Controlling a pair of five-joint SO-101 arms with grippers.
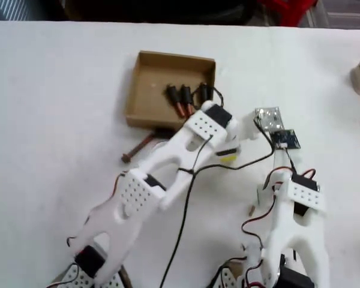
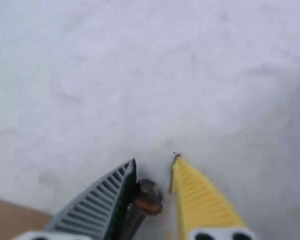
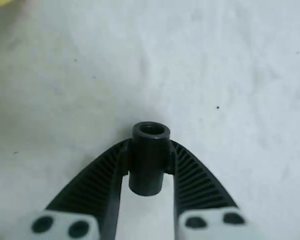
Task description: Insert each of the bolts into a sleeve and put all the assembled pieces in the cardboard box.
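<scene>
Shank of bolt [image 2: 149, 197] mostly hidden

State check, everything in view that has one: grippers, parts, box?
left gripper: shut on held bolt.
held bolt: in the left gripper, no sleeve on it.
right gripper: shut on sleeve.
sleeve: gripped, bore empty.
cardboard box: open, three assembled pieces inside.
assembled pieces: lying in the box.
loose bolt: lying on the table beside the box, unsleeved.
</scene>
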